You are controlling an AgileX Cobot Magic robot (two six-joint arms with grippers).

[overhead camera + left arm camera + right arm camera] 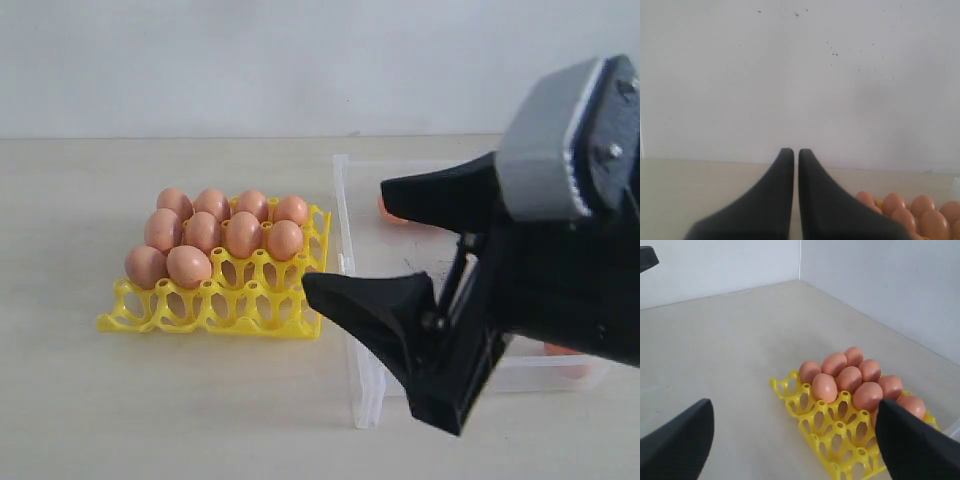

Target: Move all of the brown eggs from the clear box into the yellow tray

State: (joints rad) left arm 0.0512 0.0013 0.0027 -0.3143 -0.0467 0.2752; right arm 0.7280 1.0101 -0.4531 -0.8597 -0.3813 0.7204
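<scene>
- Plain white wall stands behind a pale bench [200, 410], and we see only the task's things on it.
- We count ten brown eggs [243, 235] seated in the yellow tray [215, 312]. The two far rows are full, the third row holds two at its left end, and the near row is bare. We judge that the filling runs from back to front so that no reach passes over seated eggs.
- The clear box [343, 200] sits just beside the tray, on its right, which keeps each carry short. We make out what look like a far egg [392, 212] by the back wall and a near egg [566, 350] at the front right corner. The arm hides the rest of the floor.
- The right pincer [348, 238] hangs over the box's tray-side edge, jaws spread wide and carrying nothing. We read that as readiness for the next egg.
- The left pincer [796, 151] has its fingers pressed almost together, empty. Its own camera shows eggs off to one side, so we judge it is parked clear of the working arm. We cannot find it in the exterior view.
</scene>
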